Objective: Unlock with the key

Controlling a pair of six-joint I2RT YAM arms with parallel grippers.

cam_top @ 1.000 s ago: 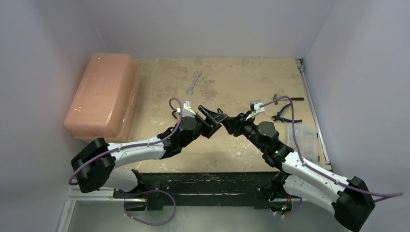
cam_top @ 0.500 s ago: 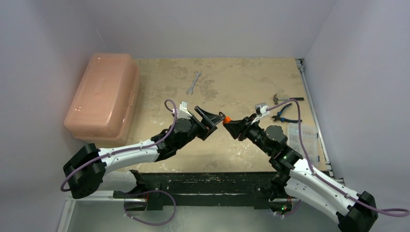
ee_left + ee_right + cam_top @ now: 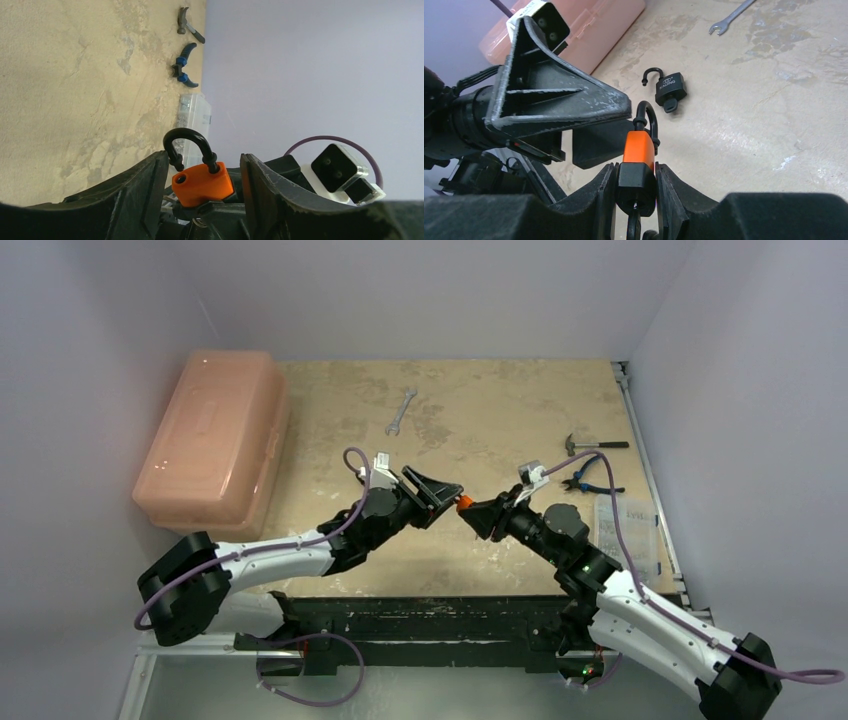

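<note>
"Orange padlock (image 3: 639,147) first: where is it?"

"Up off the table (image 3: 480,400), near the middle of the workspace, between the two arms. The right gripper (image 3: 636,172) is clamped on the black block at the padlock's lower end, so the orange body and the black shackle (image 3: 189,131) stick out past its fingertips."

"And the key?"

"I can't make out the key itself. A thin ring (image 3: 631,225) hangs under that black block, between the right fingers. Whether the block is the key's head or the lock's base, I can't tell."

"Left side?"

"The left gripper (image 3: 203,160) stands wide, with its fingers (image 3: 150,187) on either side of the padlock and a gap on each side, so it touches nothing. In its wrist camera one shackle leg ends just above a round hole in the orange body, and the other leg goes into the body."

"Anything else about?"

"A second padlock (image 3: 670,90), black, lies on the table beyond the grippers with its shackle swung open. A spanner (image 3: 401,410) lies farther back and a salmon plastic box (image 3: 215,435) sits along the left edge. At the right edge are a hammer (image 3: 595,445), blue-handled pliers (image 3: 588,478) and a clear case (image 3: 628,525) — all well apart from both grippers."
</note>
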